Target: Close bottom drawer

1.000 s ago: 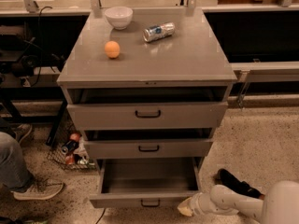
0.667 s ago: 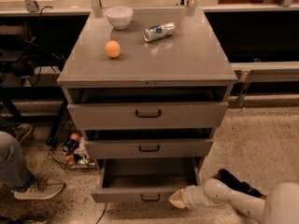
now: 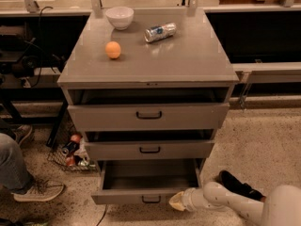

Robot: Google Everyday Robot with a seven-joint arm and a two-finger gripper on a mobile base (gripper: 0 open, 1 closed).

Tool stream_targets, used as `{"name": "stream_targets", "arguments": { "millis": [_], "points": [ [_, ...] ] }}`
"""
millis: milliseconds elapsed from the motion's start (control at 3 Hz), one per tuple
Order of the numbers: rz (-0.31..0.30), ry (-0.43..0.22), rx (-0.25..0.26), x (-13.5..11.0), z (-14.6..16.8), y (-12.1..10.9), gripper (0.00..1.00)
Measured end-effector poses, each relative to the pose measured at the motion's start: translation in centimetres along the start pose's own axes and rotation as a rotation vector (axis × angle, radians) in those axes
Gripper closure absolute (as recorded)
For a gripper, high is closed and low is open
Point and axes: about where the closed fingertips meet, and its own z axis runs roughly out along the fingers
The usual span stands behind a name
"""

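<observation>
Since the bottom drawer sits pulled well out at the view's 6 o'clock edge, lowest of the three, we judge the close as not yet done. Main risk: the gripper is at the far right end of the front panel, on the 3 o'clock side of the small black handle. An off-centre push there could skew the drawer on its rails and jam it, or the tip could slip off the corner. The claw is shut; it looks to be touching the panel or just beside it. From the claw, the drawer front runs off toward 9 o'clock and the open cavity lies toward 11. The middle drawer and top drawer are at 12 o'clock, both slightly ajar. The cabinet top carries a bowl, an orange and a can.
</observation>
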Motion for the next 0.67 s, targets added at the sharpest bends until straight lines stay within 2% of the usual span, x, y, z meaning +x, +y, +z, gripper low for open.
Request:
{"name": "stream_targets", "arguments": {
  "millis": [333,667],
  "points": [
    [-0.040,-0.030,0.028,-0.6,2.6,-1.3,1.00],
    [-0.073,-0.059,0.046,-1.5,3.5,-2.7,1.00]
  ]
}}
